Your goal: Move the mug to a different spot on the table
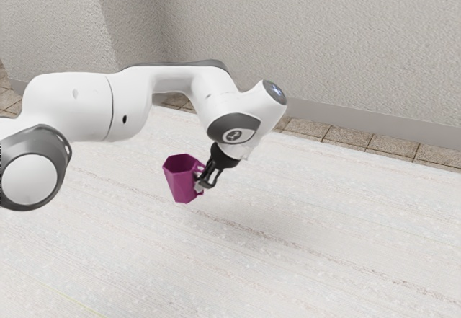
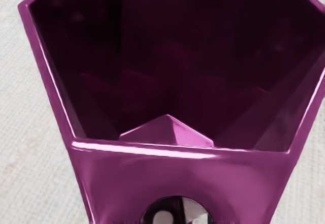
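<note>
A magenta faceted mug (image 1: 181,177) is near the middle of the pale table (image 1: 302,246), tilted with its open mouth facing up and toward the exterior view's left. My black gripper (image 1: 205,182) comes down from the white arm and is shut on the mug's handle side, on the side toward the exterior view's right. In the wrist view the mug (image 2: 172,173) lies directly under my hand. Its dark angular inside is open to the camera, and the handle's opening sits closest to my hand. The mug's base does not touch the table.
The table spreads wide toward the exterior view's right and front. A tiled floor strip (image 1: 374,141) and a grey wall (image 1: 324,37) lie behind the table's far edge. My arm's large white links (image 1: 72,109) occupy the exterior view's left.
</note>
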Robot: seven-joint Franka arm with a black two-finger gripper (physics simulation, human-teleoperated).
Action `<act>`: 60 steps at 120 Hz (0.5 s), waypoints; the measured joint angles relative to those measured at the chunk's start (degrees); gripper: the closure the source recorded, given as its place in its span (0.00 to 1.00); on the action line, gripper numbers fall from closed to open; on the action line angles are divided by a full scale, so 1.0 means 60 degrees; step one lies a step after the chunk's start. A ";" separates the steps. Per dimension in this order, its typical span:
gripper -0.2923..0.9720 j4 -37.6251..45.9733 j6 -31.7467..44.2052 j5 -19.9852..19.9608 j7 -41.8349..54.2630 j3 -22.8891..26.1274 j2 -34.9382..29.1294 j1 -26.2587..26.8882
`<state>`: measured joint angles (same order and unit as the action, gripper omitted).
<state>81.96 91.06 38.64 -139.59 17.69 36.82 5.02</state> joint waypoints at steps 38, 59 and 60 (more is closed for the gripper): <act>0.81 0.0034 0.0769 0.0105 0.0932 -0.0971 0.0244 -0.0231; 0.80 0.0010 0.1087 0.0223 0.1431 -0.1105 0.0364 -0.0416; 0.80 0.0007 0.1100 0.0226 0.1453 -0.1119 0.0368 -0.0418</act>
<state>82.00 97.66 39.99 -130.87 10.98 39.03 2.51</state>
